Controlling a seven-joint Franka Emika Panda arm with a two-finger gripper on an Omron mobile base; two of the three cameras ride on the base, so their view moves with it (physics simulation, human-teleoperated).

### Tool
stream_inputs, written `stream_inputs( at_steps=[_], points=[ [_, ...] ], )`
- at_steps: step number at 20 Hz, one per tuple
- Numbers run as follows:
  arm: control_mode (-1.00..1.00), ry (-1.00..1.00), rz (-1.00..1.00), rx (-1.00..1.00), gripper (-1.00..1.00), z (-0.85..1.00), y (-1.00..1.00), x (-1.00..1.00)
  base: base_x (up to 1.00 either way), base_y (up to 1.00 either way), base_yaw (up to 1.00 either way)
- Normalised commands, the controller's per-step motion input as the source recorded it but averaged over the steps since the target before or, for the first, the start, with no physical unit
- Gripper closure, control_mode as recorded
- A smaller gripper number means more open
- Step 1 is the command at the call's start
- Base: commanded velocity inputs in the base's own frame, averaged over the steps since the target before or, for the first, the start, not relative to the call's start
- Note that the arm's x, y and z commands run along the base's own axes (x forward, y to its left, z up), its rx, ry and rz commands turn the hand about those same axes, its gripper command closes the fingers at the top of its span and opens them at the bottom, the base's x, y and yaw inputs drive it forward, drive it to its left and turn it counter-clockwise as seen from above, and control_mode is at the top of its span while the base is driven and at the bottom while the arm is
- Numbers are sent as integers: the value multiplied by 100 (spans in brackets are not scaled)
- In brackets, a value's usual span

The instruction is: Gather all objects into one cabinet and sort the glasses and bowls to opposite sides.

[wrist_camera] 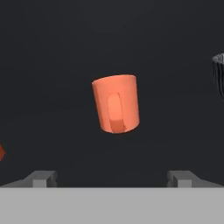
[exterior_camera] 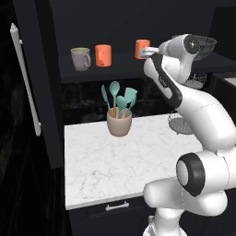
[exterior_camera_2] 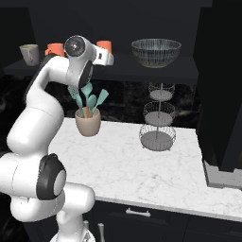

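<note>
On the shelf of the open black cabinet (exterior_camera: pixel 87 73) stand a grey-beige mug (exterior_camera: pixel 80 59), an orange mug (exterior_camera: pixel 103 55) and a second orange mug (exterior_camera: pixel 141 46) further right. The wide dark mesh-patterned bowl (exterior_camera_2: pixel 156 52) sits at the shelf's right end. My gripper (wrist_camera: pixel 112 178) is open, level with the shelf and just in front of the right orange mug (wrist_camera: pixel 116 104), whose handle faces it. The fingertips (wrist_camera: pixel 41 178) stand wide apart with nothing between them and do not touch the mug. In the left base view the hand covers part of that mug.
The cabinet door (exterior_camera: pixel 25 78) with its white bar handle hangs open at the left. Below the shelf, the white marble counter (exterior_camera: pixel 106 161) carries a beige pot of teal utensils (exterior_camera: pixel 119 120) and a tiered wire basket (exterior_camera_2: pixel 157 118). Black drawers run under the counter.
</note>
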Motion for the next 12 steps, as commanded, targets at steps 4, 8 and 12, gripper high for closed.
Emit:
stream_inputs(
  at_steps=[4,8,12],
  points=[
    [-100,1,13,0,-100,0,0,17,0,0,0],
    [-100,0,0,-2,-100,0,0,13,0,0,0],
    [-100,0,0,-6,-100,0,0,24,0,0,0]
  ],
)
